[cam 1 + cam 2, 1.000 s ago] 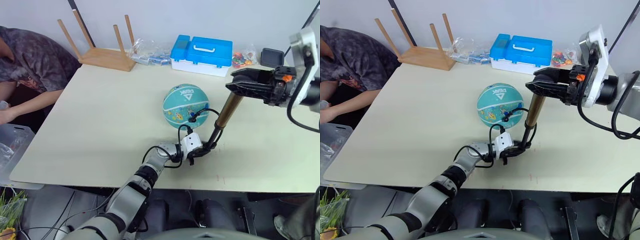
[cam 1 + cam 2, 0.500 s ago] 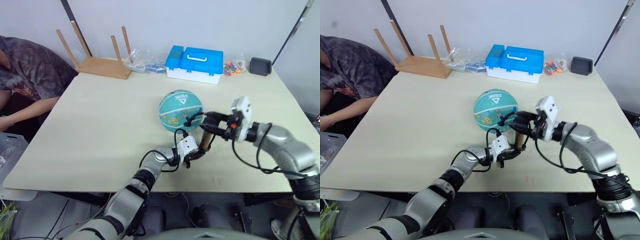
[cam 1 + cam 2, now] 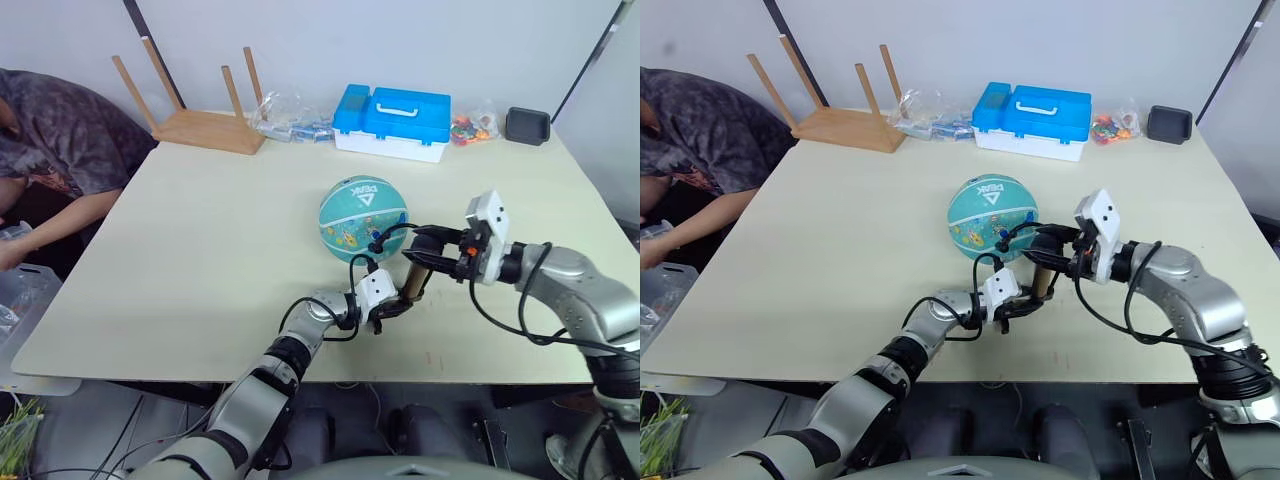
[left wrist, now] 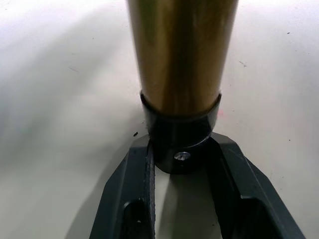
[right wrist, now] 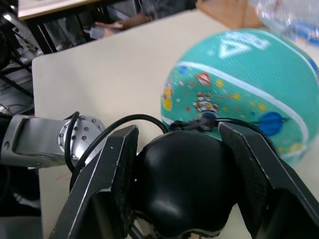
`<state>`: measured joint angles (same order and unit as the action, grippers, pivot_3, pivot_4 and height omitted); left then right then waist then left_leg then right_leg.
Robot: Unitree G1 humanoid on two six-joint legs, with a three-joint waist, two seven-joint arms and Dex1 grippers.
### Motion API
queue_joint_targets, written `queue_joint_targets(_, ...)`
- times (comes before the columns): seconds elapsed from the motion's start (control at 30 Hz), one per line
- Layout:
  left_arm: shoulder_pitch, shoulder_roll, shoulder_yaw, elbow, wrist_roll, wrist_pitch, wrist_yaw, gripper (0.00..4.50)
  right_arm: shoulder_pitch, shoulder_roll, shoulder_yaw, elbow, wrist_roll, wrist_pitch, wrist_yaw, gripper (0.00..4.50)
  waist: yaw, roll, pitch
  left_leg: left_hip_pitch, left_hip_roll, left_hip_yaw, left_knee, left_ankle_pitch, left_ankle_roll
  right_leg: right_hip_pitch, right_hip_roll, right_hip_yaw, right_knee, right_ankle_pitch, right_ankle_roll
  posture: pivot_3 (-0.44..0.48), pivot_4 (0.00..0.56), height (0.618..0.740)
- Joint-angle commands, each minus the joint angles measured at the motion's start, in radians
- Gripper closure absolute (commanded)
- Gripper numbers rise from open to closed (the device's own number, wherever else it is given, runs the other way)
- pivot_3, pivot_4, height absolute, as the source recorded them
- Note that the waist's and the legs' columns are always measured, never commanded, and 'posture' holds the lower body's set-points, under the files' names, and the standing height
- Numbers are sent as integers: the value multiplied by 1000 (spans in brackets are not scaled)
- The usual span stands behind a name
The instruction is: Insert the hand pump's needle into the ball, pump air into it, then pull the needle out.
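**Pump braced at both ends, needle in the ball**

Person at the far left edge of the table (image 3: 180, 220), bent over something off to the side and taking no part. Behind, at the back of the tabletop, an upturned wooden stool (image 3: 205, 105) and a blue case (image 3: 393, 120).

Nearer the front, the left gripper (image 4: 180, 172) is down at table level with its two black fingers (image 4: 134, 194) closed narrowly around the black bottom cap of the hand pump (image 3: 414, 280). The bronze cylinder rises from that grip, nearly upright, leaning slightly away toward the ball.

Just beyond the pump sits the ball (image 3: 364, 218), teal with white lettering, resting on the table near its middle. The thin black hose loops from the pump up to the near side of the ball, and the needle (image 5: 205, 119) appears seated there — the fitting sits against the skin among the cartoon prints, though the pin itself is too small to make out.

To the right, the right gripper (image 5: 182, 184) comes in level from the side and clasps the rounded black handle, one finger on either flank of it.

So the long axis of the pump runs table to handle, and the stroke has to follow that line: the right arm drives along it, the left only anchors. Pumping looks to be the step in hand; a sideways push could tip the base or tug the hose at the ball.
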<state>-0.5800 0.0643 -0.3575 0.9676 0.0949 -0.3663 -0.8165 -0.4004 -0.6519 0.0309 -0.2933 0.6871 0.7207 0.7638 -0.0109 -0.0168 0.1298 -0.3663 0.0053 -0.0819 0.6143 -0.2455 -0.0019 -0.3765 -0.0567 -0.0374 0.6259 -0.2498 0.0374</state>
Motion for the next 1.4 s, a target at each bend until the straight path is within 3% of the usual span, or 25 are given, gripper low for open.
queue_joint_targets(0.03,77,43,-26,133,67,89,10,3546,-135,-36,-151,-89,142,111,-60,2427,1,5,6,-1,-1,0,0,0,0,-1,0,0,0,0,0,0,150,740)
queue_joint_targets(0.37,62,35,-26,157,73,87,17,3546,-376,-138,-316,-57,379,307,-145,2427,6,5,16,-8,-2,1,4,0,0,-3,-1,-4,0,1,1,0,150,740)
queue_joint_targets(0.73,88,41,-27,157,75,71,26,3546,-203,-133,-213,-92,294,272,-109,2427,4,3,11,-10,-3,0,7,0,0,-3,-1,-6,0,1,1,0,150,740)
queue_joint_targets(1.0,93,45,-25,154,74,71,30,3546,45,-27,24,-23,53,90,-83,2427,-4,-6,-4,-1,0,1,4,0,0,1,0,-4,0,0,0,0,150,740)
queue_joint_targets(1.2,92,44,-27,156,76,70,35,3546,169,31,224,170,-195,-116,-18,2427,-5,-12,-13,6,2,0,-2,-1,-1,6,1,-3,0,-4,-5,0,150,740)
queue_joint_targets(1.4,93,54,-27,147,74,71,25,3546,159,27,141,123,-178,-139,-1,2427,-7,-14,-18,7,5,0,-2,-3,-5,8,1,-3,0,-4,-6,0,150,740)
